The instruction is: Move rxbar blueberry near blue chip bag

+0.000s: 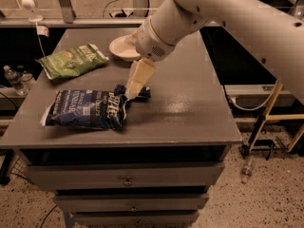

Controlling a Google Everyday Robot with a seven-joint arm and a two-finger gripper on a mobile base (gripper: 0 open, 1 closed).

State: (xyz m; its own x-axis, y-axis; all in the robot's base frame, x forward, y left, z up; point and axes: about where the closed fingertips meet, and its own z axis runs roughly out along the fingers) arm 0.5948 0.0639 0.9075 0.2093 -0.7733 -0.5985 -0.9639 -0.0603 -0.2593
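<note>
The rxbar blueberry is a small dark navy wrapper lying low at the table, right against the right end of the blue chip bag. The blue chip bag lies flat on the front left of the table with white lettering up. My gripper comes down from the upper right and is open above the rxbar blueberry. Its pale fingers cover the bar's middle, so only the bar's two ends show.
A green chip bag lies at the back left. A pale shallow bowl sits at the back middle, partly behind my arm. The grey table stands on a drawer cabinet. A water bottle stands beside the table at left.
</note>
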